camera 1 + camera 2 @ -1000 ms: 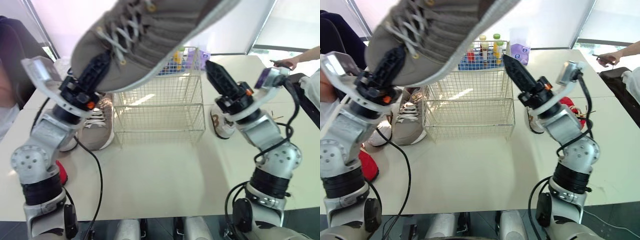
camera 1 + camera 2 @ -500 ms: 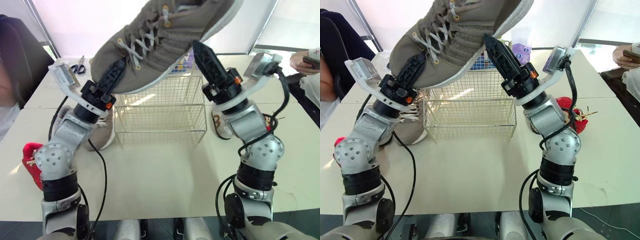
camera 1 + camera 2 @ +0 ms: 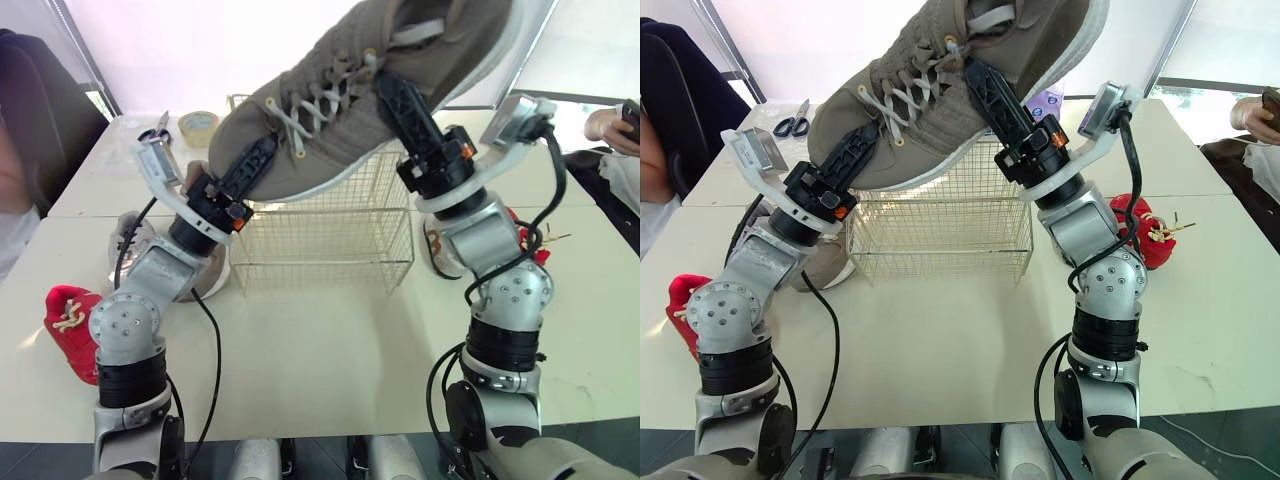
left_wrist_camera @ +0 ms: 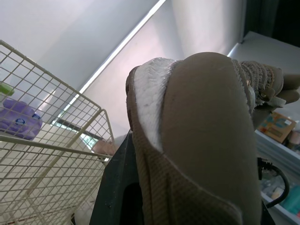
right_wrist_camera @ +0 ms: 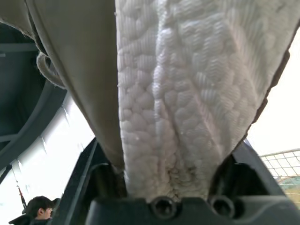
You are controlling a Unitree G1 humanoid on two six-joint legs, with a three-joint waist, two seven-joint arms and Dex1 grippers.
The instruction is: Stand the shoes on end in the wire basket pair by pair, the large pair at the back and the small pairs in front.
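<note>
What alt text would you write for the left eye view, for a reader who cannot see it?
A large taupe shoe is held high above a wire basket, the left jaws clamped on its toe and the right jaws on its midsole. A small red shoe lies on the white table to the robot's left.
</note>
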